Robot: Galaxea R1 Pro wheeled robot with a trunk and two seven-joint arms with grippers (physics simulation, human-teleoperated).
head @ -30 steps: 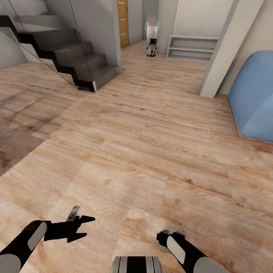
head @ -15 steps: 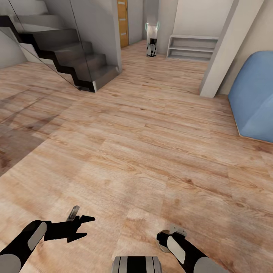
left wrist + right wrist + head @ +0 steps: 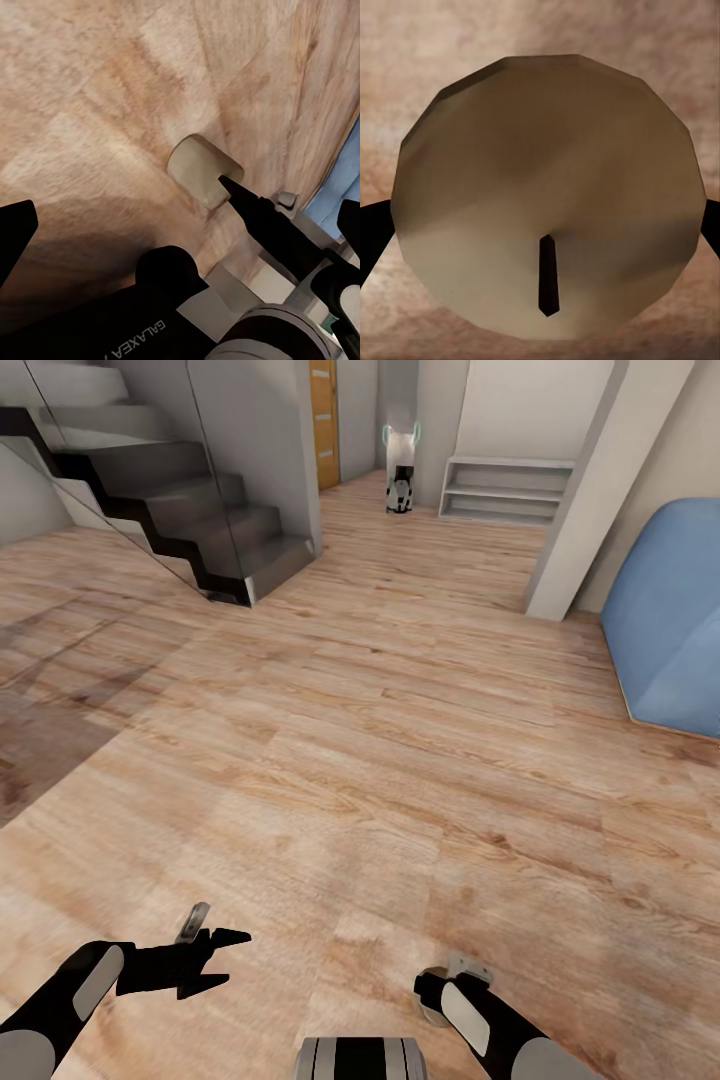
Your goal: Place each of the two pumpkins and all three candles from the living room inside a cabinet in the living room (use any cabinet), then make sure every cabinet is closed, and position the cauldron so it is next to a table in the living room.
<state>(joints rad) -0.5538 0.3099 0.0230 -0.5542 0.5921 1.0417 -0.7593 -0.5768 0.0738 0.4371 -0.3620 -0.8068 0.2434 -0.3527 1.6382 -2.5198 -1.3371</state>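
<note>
Currently over bare wood floor (image 3: 380, 690) | right gripper (image 3: 452, 982) low at the robot's right, clamped on a beige candle (image 3: 547, 195), wick and flat top facing its wrist camera | left gripper (image 3: 215, 960) fingers spread, holding nothing | staircase (image 3: 170, 490) far left, blue seat (image 3: 670, 630), possibly a beanbag, at right.

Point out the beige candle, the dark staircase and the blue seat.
Short beige-tan candle (image 3: 547, 202): right wrist view, flat round top.
Dark grey staircase (image 3: 190, 495): head view, middle step.
Rounded blue seat (image 3: 670, 620): head view, its sloping side.
</note>
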